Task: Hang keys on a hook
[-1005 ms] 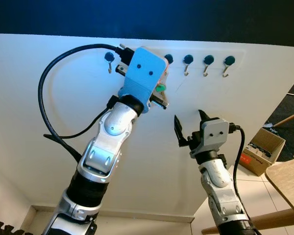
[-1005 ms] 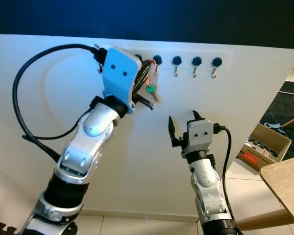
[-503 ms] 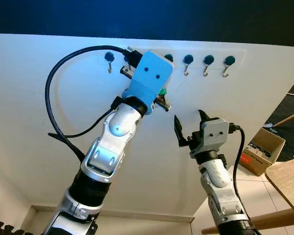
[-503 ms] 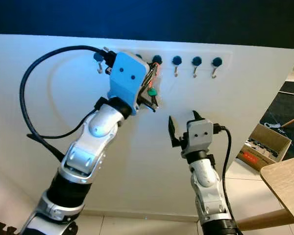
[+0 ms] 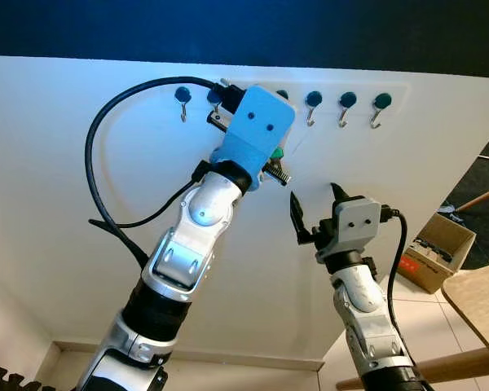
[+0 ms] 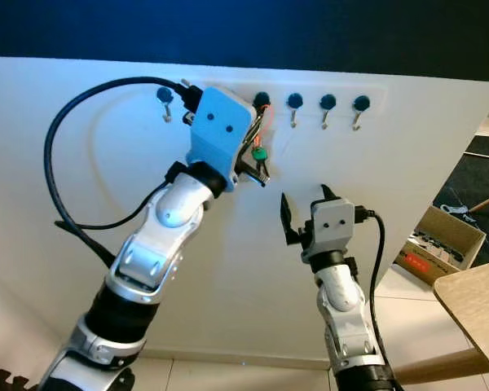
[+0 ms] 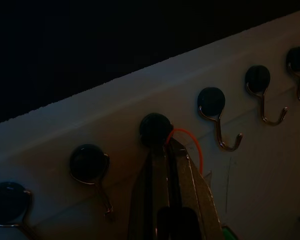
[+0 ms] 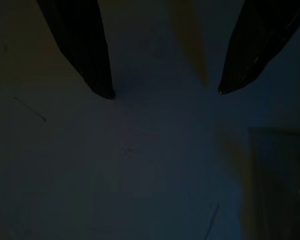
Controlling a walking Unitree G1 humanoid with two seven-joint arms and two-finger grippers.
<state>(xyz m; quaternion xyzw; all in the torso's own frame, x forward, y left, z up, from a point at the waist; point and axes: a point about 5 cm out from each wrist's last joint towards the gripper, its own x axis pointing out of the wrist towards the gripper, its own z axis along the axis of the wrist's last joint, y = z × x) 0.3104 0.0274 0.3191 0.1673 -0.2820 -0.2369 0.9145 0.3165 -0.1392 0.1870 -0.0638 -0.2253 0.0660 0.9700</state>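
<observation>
Since a second ago, the left arm has shifted slightly rightward along the wall, carrying its left gripper (image 7: 166, 150) toward the fourth hook. Going left to right along the white rail (image 5: 395, 91): the far-left hook (image 5: 182, 99) hangs bare, the next is mostly hidden behind the blue wrist housing (image 5: 257, 130), as is the third, and then comes the target hook (image 7: 156, 129), where the left gripper's fingers, pressed together, pinch the keys (image 6: 259, 159) by their orange ring (image 7: 190, 145). In the left wrist view the ring arcs just beside the dark knob, with the green tag and metal keys dangling below against the wall. Whether the loop is actually over the hook's wire I cannot tell. The risk, as I judge it, is letting go with the ring only resting on the knob, so the bunch slides off and drops to the floor; pushing further in could also jam the fingertips against the wall. Rightward, three more hooks (image 5: 345, 106) stand bare with open wall beneath, giving room to back out downward. The right gripper (image 5: 316, 205) hovers lower, well apart from the rail, its fingers spread wide and holding nothing. At far right, a cardboard box (image 5: 436, 248) and a wooden table edge (image 5: 481, 301) sit clear of both arms.
</observation>
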